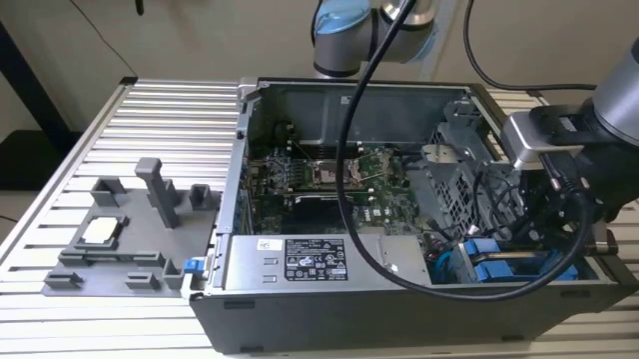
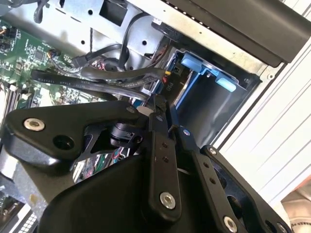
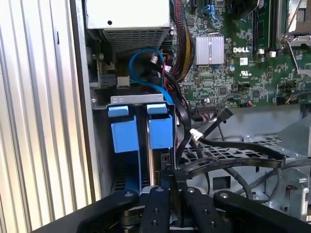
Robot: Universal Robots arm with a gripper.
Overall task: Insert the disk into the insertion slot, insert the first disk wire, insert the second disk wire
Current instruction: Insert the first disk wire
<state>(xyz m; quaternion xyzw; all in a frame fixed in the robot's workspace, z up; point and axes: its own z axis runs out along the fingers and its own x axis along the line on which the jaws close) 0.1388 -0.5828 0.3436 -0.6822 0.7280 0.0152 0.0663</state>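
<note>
Down in the drive corner of the case, jaws pinched shut

My gripper (image 2: 158, 104) is clenched tight just beside the insertion slot (image 3: 138, 99), though I can't tell if a connector is actually between the fingers. The disk (image 3: 161, 132) looks seated in there, going by its blue carrier. My worry is the black cables (image 2: 97, 80) draped right across my fingers: any sideways move could hook one and yank a plug. The blue data cable (image 3: 146, 65) loops close above the bay too. A slightly tilted push could bend the pins. The perforated cage (image 3: 228, 153) crowds one side and the power supply (image 1: 299, 262) the other, so there's not much room.
</note>
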